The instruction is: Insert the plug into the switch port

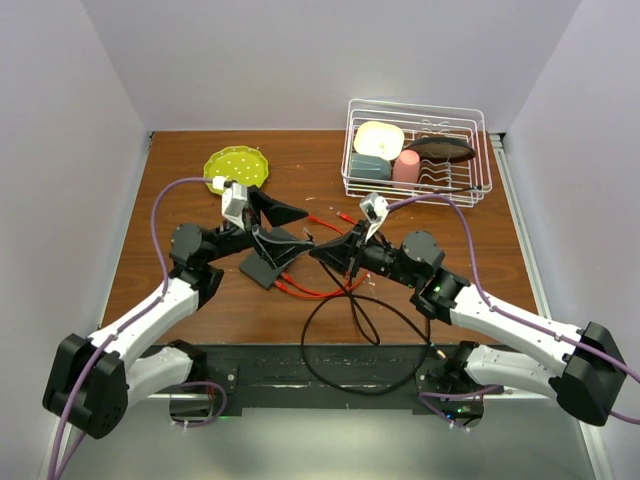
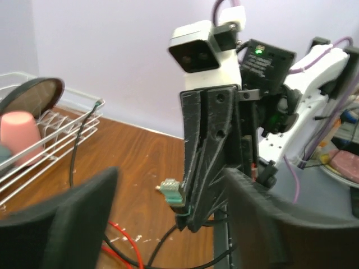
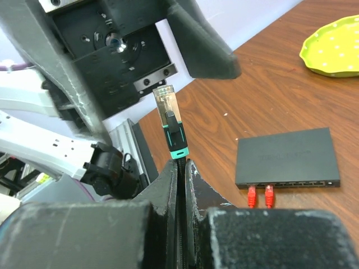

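Brown wooden worktop (image 1: 300,160) carries everything. The flat matte-black rectangular switch box (image 3: 287,157) lies on it, left of centre in the top view. 2 red plugs (image 3: 259,196) are already seated in the row of ports (image 3: 305,182) along 1 long edge; the other ports look free.

Left gripper (image 1: 305,228) hangs open high above the box, holding nothing. Right gripper (image 3: 180,162) is clamped tight on the base of the clear-tipped plug with a teal boot (image 3: 170,120). It holds the plug in the air btw the 2 arms, tip sticking straight out past the fingertips.

Key relation: the port edge faces the right arm, and the plug's long axis points toward the left gripper, so the heading looks approx right. But the box sits lower & off to 1 side of the plug, well apart from the tip. Left gripper is nearer the box, yet the right has the plug, so the right probably needs to drop, shift sideways & line up w/ a free port.
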